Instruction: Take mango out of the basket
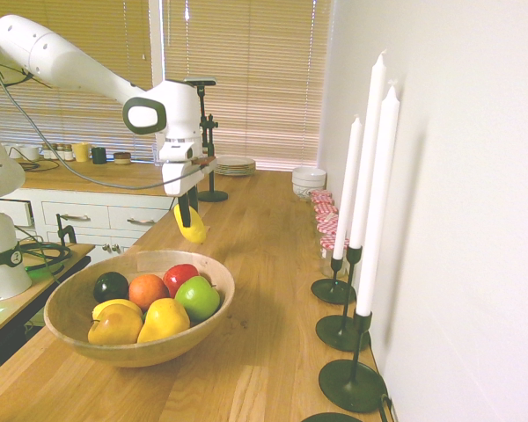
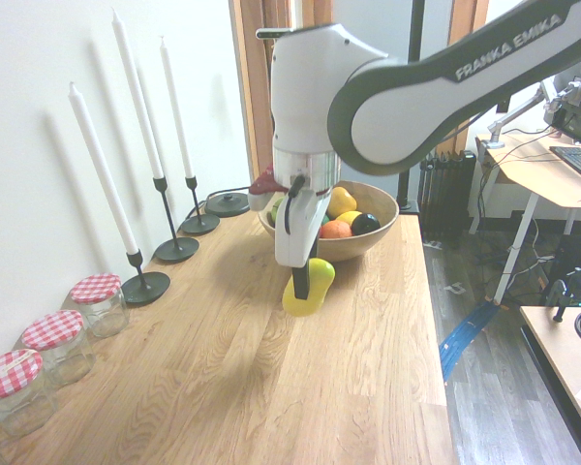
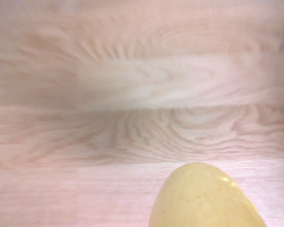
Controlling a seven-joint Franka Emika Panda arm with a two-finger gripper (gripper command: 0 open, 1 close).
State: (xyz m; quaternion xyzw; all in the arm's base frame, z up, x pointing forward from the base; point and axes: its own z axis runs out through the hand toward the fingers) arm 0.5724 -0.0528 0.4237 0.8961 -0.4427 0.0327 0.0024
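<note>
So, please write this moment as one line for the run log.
gripper: shut on mango | mango: out of basket, above counter | release: not yet

Blinds (image 1: 246, 79) down behind wood counter (image 1: 255, 211); desk (image 2: 542, 174) w/ monitor (image 2: 576, 97) nr radiator (image 2: 445, 194).

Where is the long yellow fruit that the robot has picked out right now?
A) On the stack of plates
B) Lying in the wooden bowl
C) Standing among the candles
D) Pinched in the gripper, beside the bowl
D: the mango hangs between the fingers of the gripper, outside the bowl.
</note>
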